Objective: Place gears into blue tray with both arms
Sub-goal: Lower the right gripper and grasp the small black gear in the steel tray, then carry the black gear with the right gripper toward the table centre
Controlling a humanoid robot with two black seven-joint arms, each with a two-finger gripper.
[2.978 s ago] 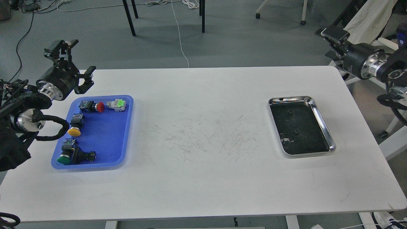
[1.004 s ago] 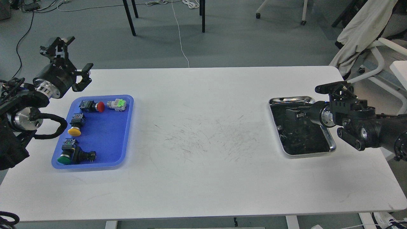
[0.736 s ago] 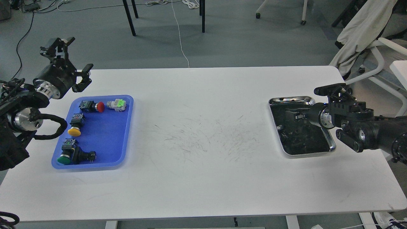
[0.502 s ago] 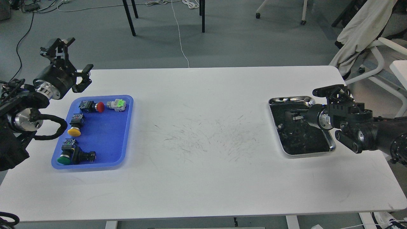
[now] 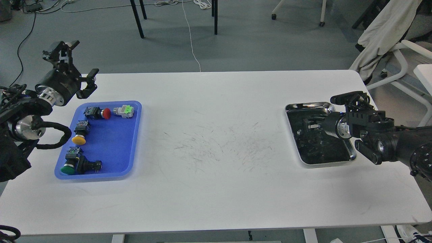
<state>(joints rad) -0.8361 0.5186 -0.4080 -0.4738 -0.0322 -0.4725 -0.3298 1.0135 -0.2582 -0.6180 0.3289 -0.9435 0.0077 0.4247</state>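
Observation:
The blue tray [image 5: 116, 148] lies at the table's left and holds several coloured-cap push-buttons. My left gripper [image 5: 76, 64] hovers just beyond the tray's far left corner, open and empty. My right gripper [image 5: 306, 127] reaches in from the right, low over the black-lined steel tray [image 5: 305, 105]. Its dark fingers blend into the black lining, so I cannot tell them apart. The gears do not stand out against the lining or under the gripper, so I cannot place them.
In the blue tray sit a red button [image 5: 106, 113], a grey-and-green switch [image 5: 124, 110], a yellow button [image 5: 79, 137] and a green button [image 5: 68, 168]. A white chair with draped cloth [image 5: 384, 30] stands past the table's right end.
The right arm swung down from the far right to the steel tray, and its gripper crept left over the lining. The left gripper stayed almost in place.

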